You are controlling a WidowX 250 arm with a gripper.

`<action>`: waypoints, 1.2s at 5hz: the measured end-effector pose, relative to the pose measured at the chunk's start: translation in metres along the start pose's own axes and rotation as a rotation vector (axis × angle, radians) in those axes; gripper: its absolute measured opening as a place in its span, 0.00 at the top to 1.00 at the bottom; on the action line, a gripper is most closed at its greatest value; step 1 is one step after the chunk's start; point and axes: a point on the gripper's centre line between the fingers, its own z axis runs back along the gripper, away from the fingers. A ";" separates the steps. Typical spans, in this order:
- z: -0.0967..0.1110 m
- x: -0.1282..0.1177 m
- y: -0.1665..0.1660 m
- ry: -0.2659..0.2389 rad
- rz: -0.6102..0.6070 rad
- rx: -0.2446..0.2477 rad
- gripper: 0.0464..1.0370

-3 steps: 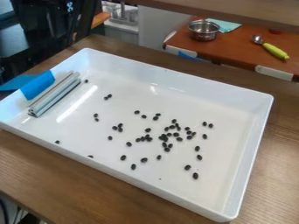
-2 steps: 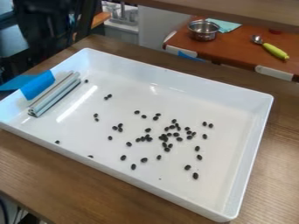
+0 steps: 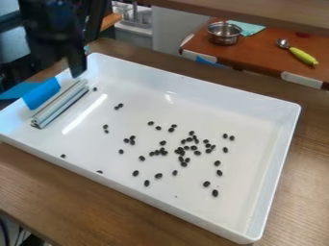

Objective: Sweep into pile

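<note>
Black beans point(image 3: 181, 151) clump loosely near mid-frame, but strays point(image 3: 215, 193) dot the tray point(image 3: 193, 91), so most sweeping's left imo. Can't tell if my gripper point(image 3: 77, 68), upper left, is clenched.

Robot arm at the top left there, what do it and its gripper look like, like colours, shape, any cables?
The arm is black, a broad, bulky dark form coming in from the top edge. Its gripper is black too, narrowing to a slim, blunt lower end. Whether it carries cables or markings, I can't tell.
</note>
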 end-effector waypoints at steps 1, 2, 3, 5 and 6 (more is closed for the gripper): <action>-0.015 0.000 0.006 -0.053 0.005 0.019 0.04; -0.015 0.002 0.012 -0.066 0.029 0.061 0.04; -0.020 0.000 0.017 -0.044 0.048 0.084 0.04; -0.034 0.000 0.022 -0.004 0.055 0.149 0.04; -0.045 -0.009 0.021 0.009 0.061 0.157 0.04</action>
